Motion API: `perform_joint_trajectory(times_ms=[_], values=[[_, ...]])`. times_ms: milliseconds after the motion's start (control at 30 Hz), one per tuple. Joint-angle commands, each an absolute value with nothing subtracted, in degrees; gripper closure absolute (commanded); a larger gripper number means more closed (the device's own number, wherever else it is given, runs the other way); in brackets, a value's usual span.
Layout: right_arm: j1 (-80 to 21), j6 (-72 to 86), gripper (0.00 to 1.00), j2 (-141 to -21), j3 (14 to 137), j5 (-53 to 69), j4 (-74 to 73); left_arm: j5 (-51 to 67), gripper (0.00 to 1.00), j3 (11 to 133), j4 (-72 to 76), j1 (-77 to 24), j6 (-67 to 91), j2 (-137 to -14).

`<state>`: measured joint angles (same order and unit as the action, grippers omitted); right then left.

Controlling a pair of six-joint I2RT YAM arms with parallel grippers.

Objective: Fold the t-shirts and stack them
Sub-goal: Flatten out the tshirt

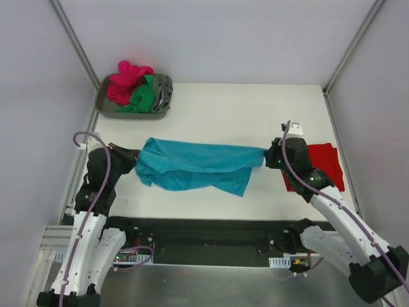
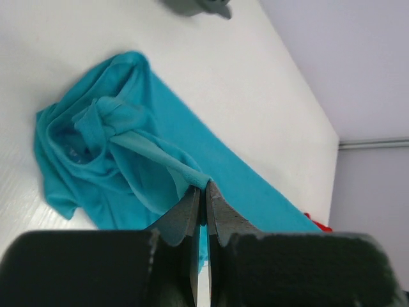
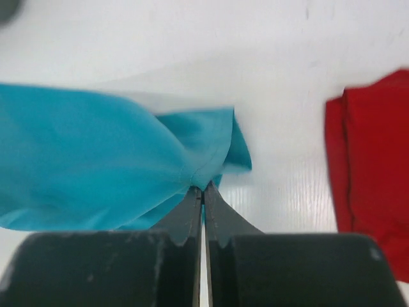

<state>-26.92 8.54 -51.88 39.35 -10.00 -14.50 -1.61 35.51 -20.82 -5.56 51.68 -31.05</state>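
Note:
A teal t-shirt [image 1: 192,165] hangs stretched between my two grippers above the table's middle. My left gripper [image 1: 135,155] is shut on its left end, and in the left wrist view the cloth [image 2: 128,147] bunches just beyond my gripper [image 2: 205,187]. My right gripper [image 1: 268,155] is shut on its right end; the right wrist view shows the cloth [image 3: 96,160] pinched at the tips of that gripper [image 3: 203,187]. A folded red t-shirt [image 1: 323,163] lies flat on the table at the right, also in the right wrist view [image 3: 374,166].
A grey tray [image 1: 108,109] at the back left holds crumpled magenta-pink [image 1: 128,80], green [image 1: 144,97] and grey [image 1: 163,91] shirts. Walls with metal posts close in the table on the left, right and back.

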Motion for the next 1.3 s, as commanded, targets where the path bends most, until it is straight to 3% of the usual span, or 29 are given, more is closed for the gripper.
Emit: perform_joint_trajectory(times_ms=[0,433,833,1067,1267], values=[[-27.07,2.91,0.99,-44.75,47.79,-13.89,-14.49,-0.88,1.00,44.98,-13.98,-5.36,50.27,-31.29],[-26.98,-1.76,0.99,-35.34,77.50,-5.28,-23.82,-1.32,1.00,71.96,-12.57,-5.36,44.56,-31.99],[-27.07,3.96,1.00,-32.70,89.03,6.33,-27.34,-0.09,1.00,86.65,-12.57,-5.36,39.91,-33.21],[-27.07,0.53,1.00,-36.81,88.33,-7.01,-28.21,2.02,1.00,91.93,-12.13,-5.36,38.41,-42.96],[-26.55,-4.39,1.00,-51.74,84.38,-23.69,-27.25,1.32,1.00,89.39,-9.94,-5.36,34.20,-59.12]])
